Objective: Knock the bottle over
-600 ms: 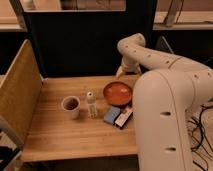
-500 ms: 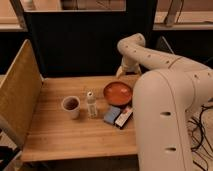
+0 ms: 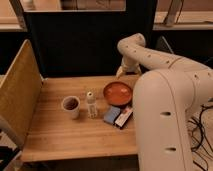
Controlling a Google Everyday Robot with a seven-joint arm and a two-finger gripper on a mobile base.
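Wooden table (image 3: 55,131), bottle (image 3: 91,105) upright mid-table beside cup (image 3: 70,106), gripper (image 3: 121,71) at far edge, open

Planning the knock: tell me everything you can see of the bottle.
The bottle is small and slim, apparently clear plastic, with a white cap and a pale label. It stands upright on the wooden table, between the white cup and a blue packet, touching neither. The hand hangs at the table's far edge, apart from it.

Single high view behind arm (image 3: 162,107), looking down on table (image 3: 65,134); hand (image 3: 121,71) at far edge
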